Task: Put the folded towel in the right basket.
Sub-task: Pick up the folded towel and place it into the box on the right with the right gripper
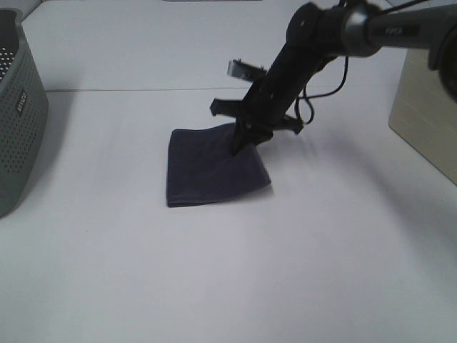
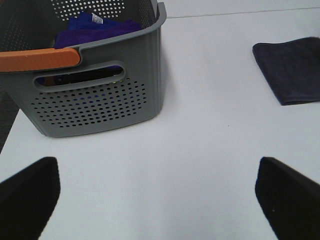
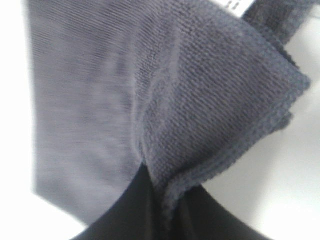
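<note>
A dark navy folded towel [image 1: 211, 168] lies on the white table near the middle. My right gripper [image 1: 243, 141] comes down from the upper right and is shut on the towel's far right corner, pulling it up a little. The right wrist view shows the towel cloth [image 3: 200, 100] pinched between the black fingers [image 3: 135, 210]. The towel also shows in the left wrist view [image 2: 292, 67]. The right basket [image 1: 428, 114] is a beige box at the right edge. My left gripper [image 2: 157, 195] is open and empty above bare table, near the left basket.
A grey perforated basket [image 1: 18, 121] stands at the left edge. In the left wrist view this grey basket [image 2: 95, 100] has an orange handle [image 2: 40, 59] and holds a blue-purple towel [image 2: 95, 27]. A black cable [image 1: 314, 93] hangs from the right arm.
</note>
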